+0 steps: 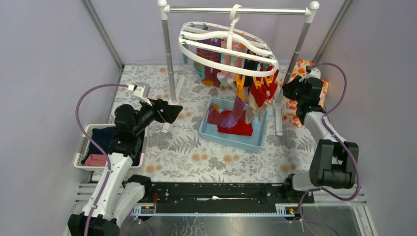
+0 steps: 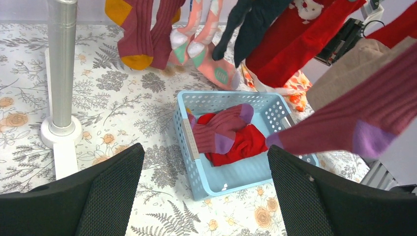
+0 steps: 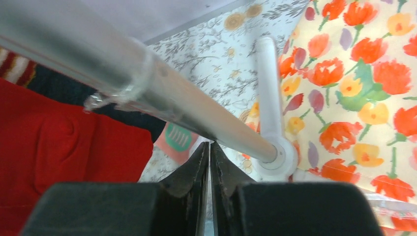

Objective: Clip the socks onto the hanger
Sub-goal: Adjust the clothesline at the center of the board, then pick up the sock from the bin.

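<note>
The white oval hanger (image 1: 223,46) hangs by its hook from the rack bar, with several socks (image 1: 260,91) clipped under it in orange and teal clips. More red and maroon socks (image 1: 231,120) lie in the blue basket (image 1: 211,132). My left gripper (image 1: 173,112) is open and empty, held above the table left of the basket. In the left wrist view its fingers (image 2: 98,196) frame the basket (image 2: 231,179), the socks in it (image 2: 226,135) and a hanging maroon sock (image 2: 354,125). My right gripper (image 1: 287,91) is shut and empty by the rack's right pole (image 3: 147,83); its jaws (image 3: 210,150) are closed.
The grey-poled rack stands on feet left (image 1: 169,54) and right (image 1: 295,59) of the basket. A white bin (image 1: 81,152) with navy and pink cloth is at the near left. The orange floral cloth (image 1: 305,69) lies at the right wall, also in the right wrist view (image 3: 354,73).
</note>
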